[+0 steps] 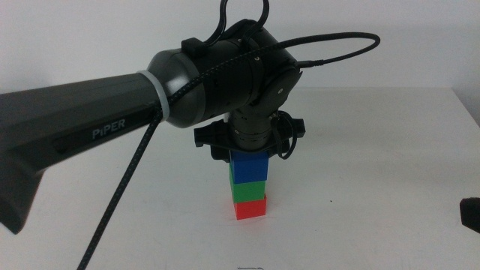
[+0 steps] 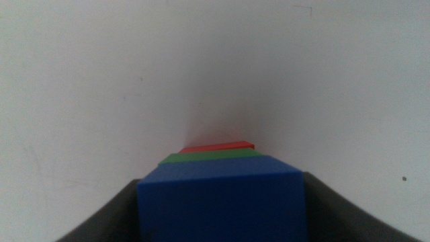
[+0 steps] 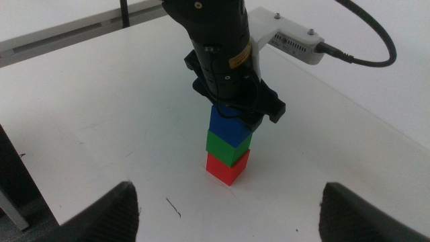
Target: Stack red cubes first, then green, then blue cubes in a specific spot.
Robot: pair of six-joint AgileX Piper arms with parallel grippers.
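The left arm reaches in from nine o'clock in the middle view, and its tool (image 1: 250, 154) stands straight down over the stack, both jaws closed against the sides of the blue cube (image 1: 250, 167). The left wrist view shows the same: the blue cube fills the gap between the two dark jaws, with slivers of green and red peeking out beneath it.

At the centre of the worktop (image 1: 375, 165) the tower stands three high. The red cube (image 1: 251, 208) sits on the white surface, the green cube (image 1: 250, 190) on it, and blue on top. From the right wrist view the edges look nearly flush, with only a slight twist between layers.

These cubes look light, rigid and matte, so I judge they will take a firm pinch without crushing or slipping. The best hold is on two opposite flat faces, mid-height. Being so light, though, the tower should topple easily; opening the jaws evenly and lifting straight up would seem safest.

Out at about four o'clock, the right tool (image 3: 228, 215) waits high near the worktop's edge, jaws spread wide and holding nothing.
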